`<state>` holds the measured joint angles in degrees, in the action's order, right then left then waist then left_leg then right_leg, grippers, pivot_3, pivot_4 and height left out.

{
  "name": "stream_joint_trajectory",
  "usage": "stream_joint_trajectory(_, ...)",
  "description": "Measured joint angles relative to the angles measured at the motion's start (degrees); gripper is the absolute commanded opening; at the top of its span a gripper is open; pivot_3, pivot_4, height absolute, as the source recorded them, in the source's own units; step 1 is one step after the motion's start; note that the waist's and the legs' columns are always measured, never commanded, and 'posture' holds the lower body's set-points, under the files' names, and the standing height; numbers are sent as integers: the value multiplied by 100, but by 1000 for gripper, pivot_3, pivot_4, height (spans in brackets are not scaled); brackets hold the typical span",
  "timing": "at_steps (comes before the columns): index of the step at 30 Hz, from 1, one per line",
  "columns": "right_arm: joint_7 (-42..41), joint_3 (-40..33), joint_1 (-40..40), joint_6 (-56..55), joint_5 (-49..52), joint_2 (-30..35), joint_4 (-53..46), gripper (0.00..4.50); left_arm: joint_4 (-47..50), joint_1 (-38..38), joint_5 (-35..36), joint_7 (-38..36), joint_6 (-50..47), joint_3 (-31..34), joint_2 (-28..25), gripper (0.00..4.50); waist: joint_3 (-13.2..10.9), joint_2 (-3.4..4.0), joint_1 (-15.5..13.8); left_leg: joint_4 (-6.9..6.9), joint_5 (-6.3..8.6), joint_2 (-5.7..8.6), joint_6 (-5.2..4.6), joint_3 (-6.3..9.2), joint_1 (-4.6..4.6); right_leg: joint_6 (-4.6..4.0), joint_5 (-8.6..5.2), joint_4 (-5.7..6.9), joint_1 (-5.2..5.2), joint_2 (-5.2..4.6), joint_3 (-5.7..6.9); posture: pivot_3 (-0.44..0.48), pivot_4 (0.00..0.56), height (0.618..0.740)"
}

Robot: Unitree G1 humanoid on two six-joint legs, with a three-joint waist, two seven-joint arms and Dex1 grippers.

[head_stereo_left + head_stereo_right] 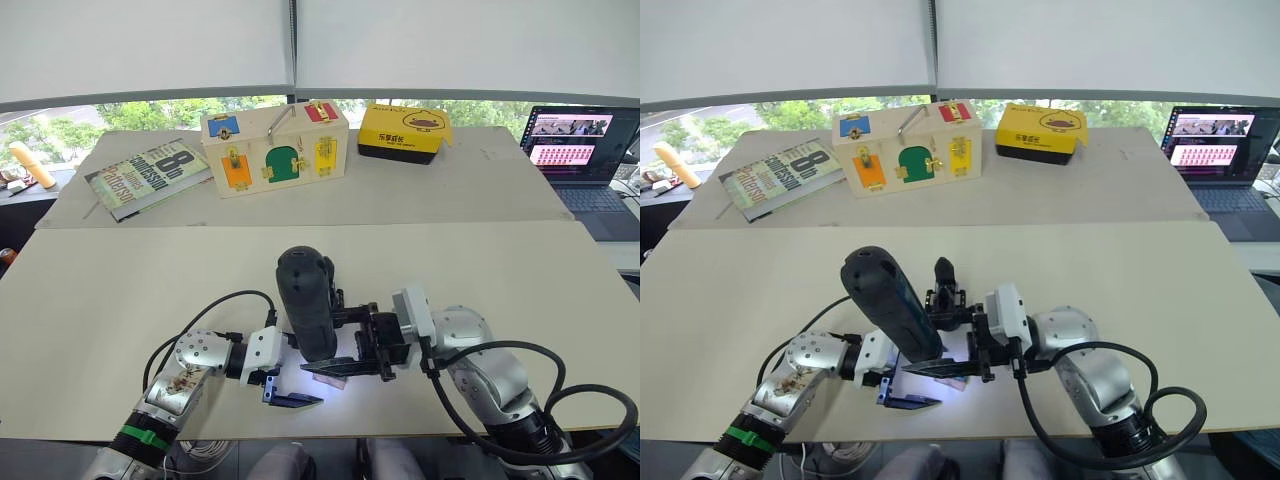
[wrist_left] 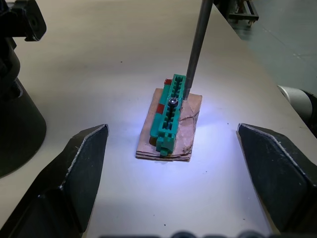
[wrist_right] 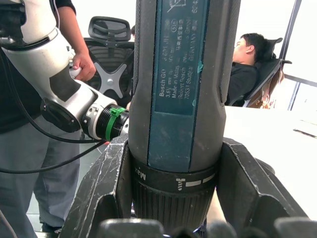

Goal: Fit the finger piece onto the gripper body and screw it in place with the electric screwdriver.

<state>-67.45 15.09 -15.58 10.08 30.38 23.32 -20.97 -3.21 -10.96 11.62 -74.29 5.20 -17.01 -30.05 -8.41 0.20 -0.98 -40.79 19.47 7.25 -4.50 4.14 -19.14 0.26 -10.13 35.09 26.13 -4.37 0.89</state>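
I have the right gripper (image 1: 372,345) clamped on the screwdriver (image 1: 306,300), both fingers pressed against its barrel near the collar; it stands nearly upright over the near edge of the table (image 1: 120,290). Its bit (image 2: 194,47) comes down just beside a small green block (image 2: 169,109) lying on a tan card (image 2: 187,134), lit white by the tool's lamp. My left gripper (image 1: 282,388) sits low just beside that spot, fingers (image 2: 74,173) spread wide apart with nothing between them. Farther back I see a wooden latch box (image 1: 275,145), a book (image 1: 150,175), a yellow box (image 1: 405,132) and a laptop (image 1: 582,150).
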Motion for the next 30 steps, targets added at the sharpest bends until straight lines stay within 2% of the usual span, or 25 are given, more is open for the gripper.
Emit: stream_joint_trajectory(30, 18, -35, -3, -3, -27, 19, 53, 1950, 66, 28, 0, 94, -63, -1, 1, 4404, 1, 1, -6, 0, 0, 0, 0, 0, 0, 0, 0, 0, 0, 0, -1, 0, 150, 740)
